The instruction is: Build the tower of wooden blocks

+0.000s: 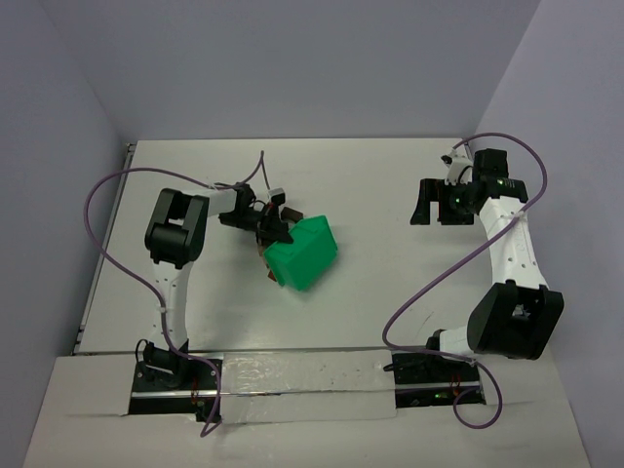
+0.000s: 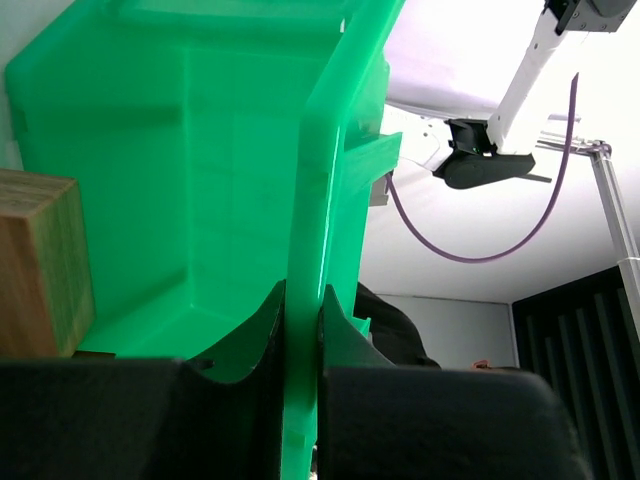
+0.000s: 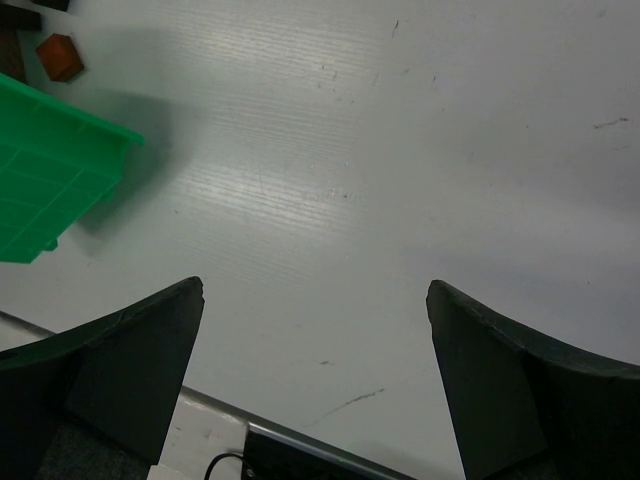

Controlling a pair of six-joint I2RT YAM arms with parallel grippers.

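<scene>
No stacked wood block tower shows in any view. My left gripper [image 1: 272, 234] is shut on the rim wall of a green plastic bin [image 1: 304, 253] and holds it tipped on its side. In the left wrist view the bin wall [image 2: 310, 200] runs between my fingers [image 2: 250, 330], and a tan wooden block [image 2: 35, 265] lies inside at the left. A few small brown blocks [image 1: 264, 256] peek out beside the bin under the gripper. My right gripper [image 1: 427, 205] is open and empty, hovering over bare table at the right. A reddish-brown block [image 3: 60, 57] shows in the right wrist view.
The bin's ribbed underside [image 3: 45, 185] shows at the left of the right wrist view, with a dark block [image 3: 12, 55] beside the reddish one. The table's edge strip [image 3: 300, 440] runs below my right gripper [image 3: 315, 300]. Purple cables loop from both arms.
</scene>
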